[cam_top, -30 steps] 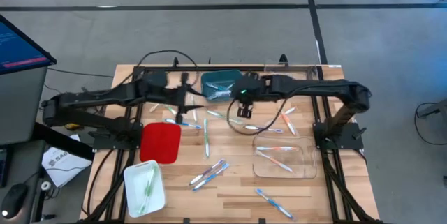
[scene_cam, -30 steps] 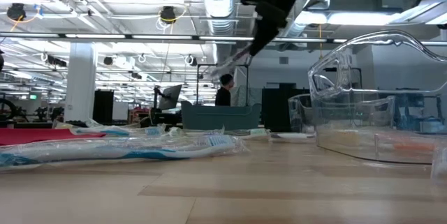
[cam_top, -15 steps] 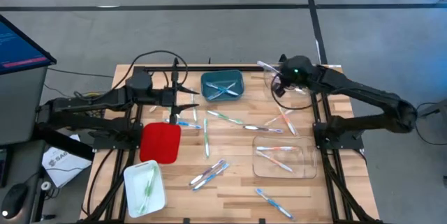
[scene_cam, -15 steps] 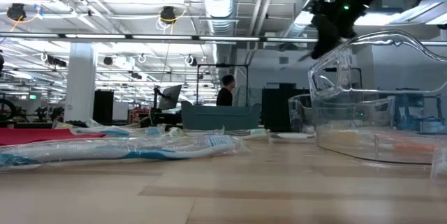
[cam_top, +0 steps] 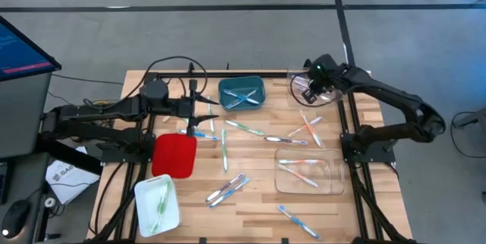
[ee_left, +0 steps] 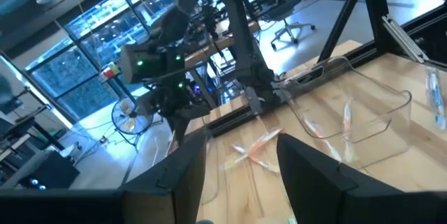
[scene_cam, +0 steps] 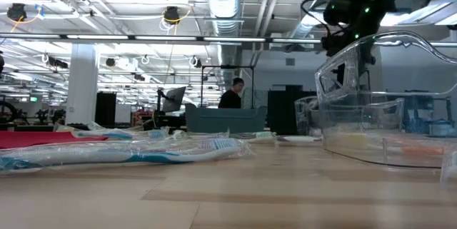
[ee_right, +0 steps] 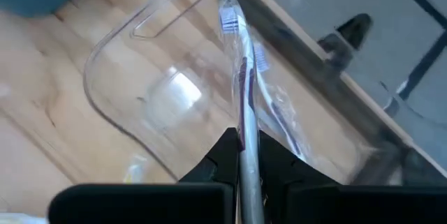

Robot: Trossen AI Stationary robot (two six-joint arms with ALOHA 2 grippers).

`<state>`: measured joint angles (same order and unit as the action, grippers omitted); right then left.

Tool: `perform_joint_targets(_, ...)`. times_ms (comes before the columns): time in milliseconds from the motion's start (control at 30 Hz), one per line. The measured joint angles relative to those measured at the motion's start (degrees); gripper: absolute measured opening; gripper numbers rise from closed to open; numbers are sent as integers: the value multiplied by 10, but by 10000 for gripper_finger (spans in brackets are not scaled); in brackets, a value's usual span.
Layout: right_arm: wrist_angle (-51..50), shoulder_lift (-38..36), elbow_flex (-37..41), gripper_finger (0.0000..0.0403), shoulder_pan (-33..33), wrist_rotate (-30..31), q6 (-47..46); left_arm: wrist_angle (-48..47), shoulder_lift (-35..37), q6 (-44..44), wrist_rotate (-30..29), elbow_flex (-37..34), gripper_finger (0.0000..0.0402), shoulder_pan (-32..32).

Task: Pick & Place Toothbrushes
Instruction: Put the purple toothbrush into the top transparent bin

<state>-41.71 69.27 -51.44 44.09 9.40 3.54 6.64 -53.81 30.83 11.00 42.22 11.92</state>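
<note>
Your right gripper (cam_top: 310, 90), pinching a wrapped purple toothbrush (ee_right: 243, 84), has swung from above the blue bin (cam_top: 241, 93) to over a clear tub (cam_top: 310, 84) beside it. Your left gripper (cam_top: 206, 110) hangs spread near that bin. The tub's far rim blurs out.

Red tray (cam_top: 174, 155), white tray (cam_top: 157, 204), teal bowl (cam_top: 241, 94), clear bins (cam_top: 307, 175), monitor (cam_top: 21, 49).

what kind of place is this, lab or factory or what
Most likely a robotics lab in a big open industrial hall: exposed ceiling ducts and strip lights, a person at a workstation far behind, and a wooden table framed by two robot arms.
</note>
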Motion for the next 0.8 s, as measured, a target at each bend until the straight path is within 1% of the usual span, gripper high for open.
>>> perform_joint_targets(100,21,29,0,18,30,-25,28,-2,0,-2,-2,0,173,0)
perform_joint_targets(200,41,54,0,18,56,-33,38,-4,0,-3,-3,0,173,0)
perform_joint_targets(333,42,89,0,18,83,-48,41,-6,0,-3,-4,0,173,0)
perform_joint_targets(467,47,135,0,18,96,-64,55,-7,0,-8,-4,0,173,0)
perform_joint_targets(633,51,184,0,18,104,-66,61,-7,0,-13,-4,0,173,0)
perform_joint_targets(700,45,202,0,27,104,-66,61,-7,0,-14,-4,0,173,0)
perform_joint_targets(800,30,224,0,62,104,-66,70,-7,0,-14,-4,0,173,0)
